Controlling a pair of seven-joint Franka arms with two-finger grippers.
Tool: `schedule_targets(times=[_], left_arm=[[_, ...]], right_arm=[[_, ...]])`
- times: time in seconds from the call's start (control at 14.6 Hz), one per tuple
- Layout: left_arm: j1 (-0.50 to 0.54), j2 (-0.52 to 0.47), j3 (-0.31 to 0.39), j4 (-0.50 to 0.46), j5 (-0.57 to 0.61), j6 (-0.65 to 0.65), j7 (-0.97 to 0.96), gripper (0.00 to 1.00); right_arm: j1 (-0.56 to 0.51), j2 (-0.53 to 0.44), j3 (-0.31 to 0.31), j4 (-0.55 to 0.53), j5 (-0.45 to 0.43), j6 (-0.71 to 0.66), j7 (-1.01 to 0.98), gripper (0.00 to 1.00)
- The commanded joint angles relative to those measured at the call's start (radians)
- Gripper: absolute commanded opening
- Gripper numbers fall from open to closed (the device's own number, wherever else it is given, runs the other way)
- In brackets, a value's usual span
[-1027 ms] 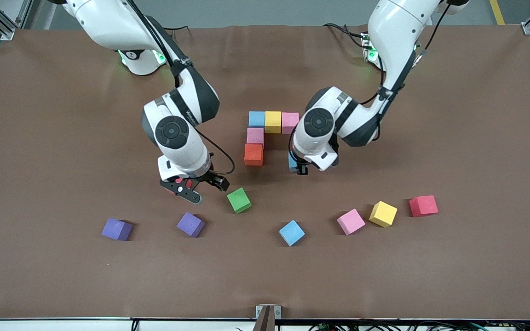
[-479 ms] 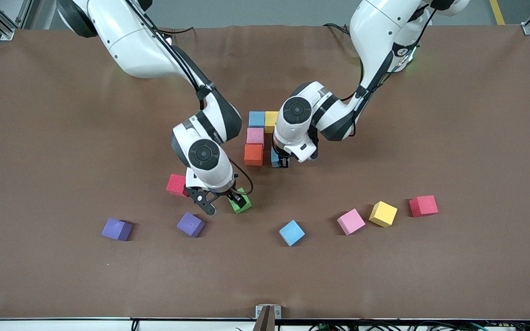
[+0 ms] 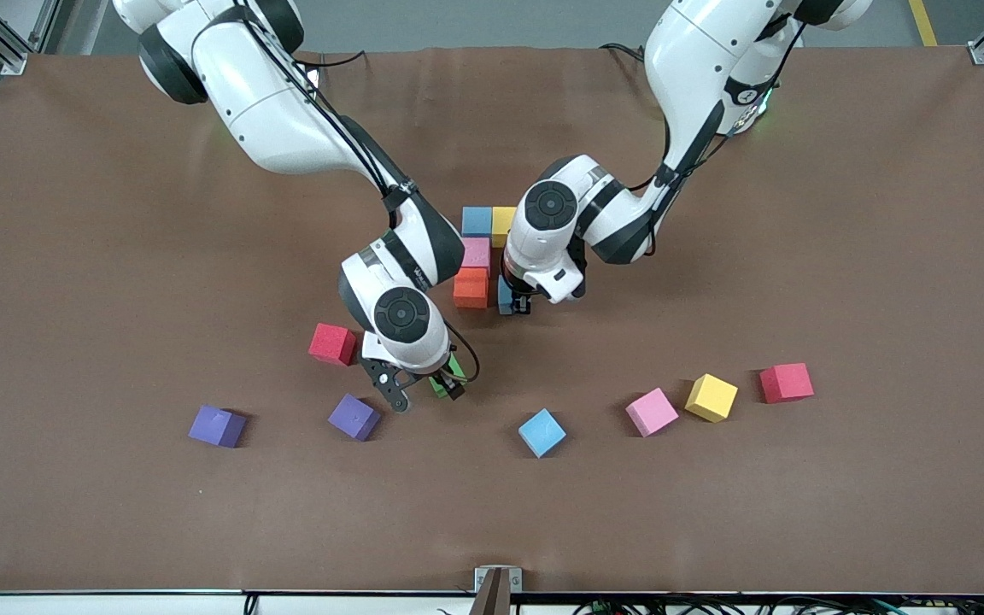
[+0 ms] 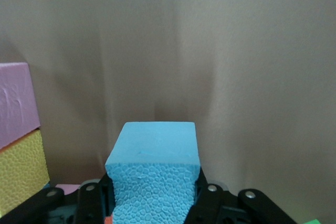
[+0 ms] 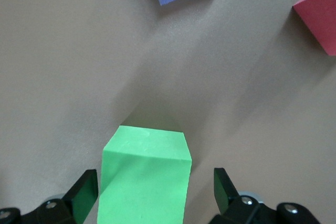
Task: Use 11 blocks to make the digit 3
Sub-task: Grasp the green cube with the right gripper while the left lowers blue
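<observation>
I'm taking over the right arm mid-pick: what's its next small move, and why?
Probably close the right gripper on the green block. Its fingers stand open on either side of the block with gaps showing, and the block rests on the table. The left gripper holds a blue block beside the orange one.

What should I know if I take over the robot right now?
Left gripper: shut on a blue block, beside the orange block.
Right gripper: open around the green block on the table, not gripping.
Done: blue, yellow, pink and orange blocks form the start of the digit 3.
Left: place this blue block, then green and more loose blocks.
</observation>
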Motion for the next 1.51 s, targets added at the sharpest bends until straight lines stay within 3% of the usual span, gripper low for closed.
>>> schedule_targets(times=[0.0, 0.21, 0.41, 0.55, 1.1, 1.23, 1.3, 1.37, 1.44], left_arm=[[-0.011, 0.009, 0.004, 0.01, 0.023, 0.025, -0.037, 0.21], [-0.02, 0.017, 0.004, 0.012, 0.023, 0.042, -0.054, 0.21], [-0.027, 0.029, 0.004, 0.015, 0.023, 0.042, -0.057, 0.21], [-0.037, 0.029, 0.004, 0.01, 0.023, 0.042, -0.059, 0.21], [-0.049, 0.029, 0.004, 0.009, 0.023, 0.04, -0.08, 0.24], [-0.046, 0.029, 0.004, 0.009, 0.023, 0.04, -0.079, 0.4], [-0.046, 0.029, 0.004, 0.009, 0.023, 0.04, -0.076, 0.61], [-0.049, 0.031, 0.004, 0.009, 0.024, 0.039, -0.07, 0.96], [-0.049, 0.031, 0.004, 0.009, 0.024, 0.039, -0.068, 1.0]], right_arm=[[0.001, 0.021, 0.003, 0.034, -0.005, -0.014, 0.028, 0.93], [0.001, 0.021, 0.003, 0.034, -0.003, -0.014, 0.028, 0.71], [0.0, 0.021, 0.003, 0.034, -0.002, -0.014, 0.025, 0.29], [0.0, 0.021, 0.003, 0.034, -0.002, -0.015, 0.017, 0.09], [0.001, 0.001, 0.01, 0.031, 0.001, -0.02, -0.188, 0.01], [0.001, -0.002, 0.01, 0.031, 0.001, -0.023, -0.245, 0.0], [0.001, -0.003, 0.01, 0.031, 0.003, -0.023, -0.298, 0.0], [0.001, -0.005, 0.01, 0.031, 0.003, -0.025, -0.352, 0.0], [0.003, -0.005, 0.01, 0.03, 0.004, -0.023, -0.393, 0.0]])
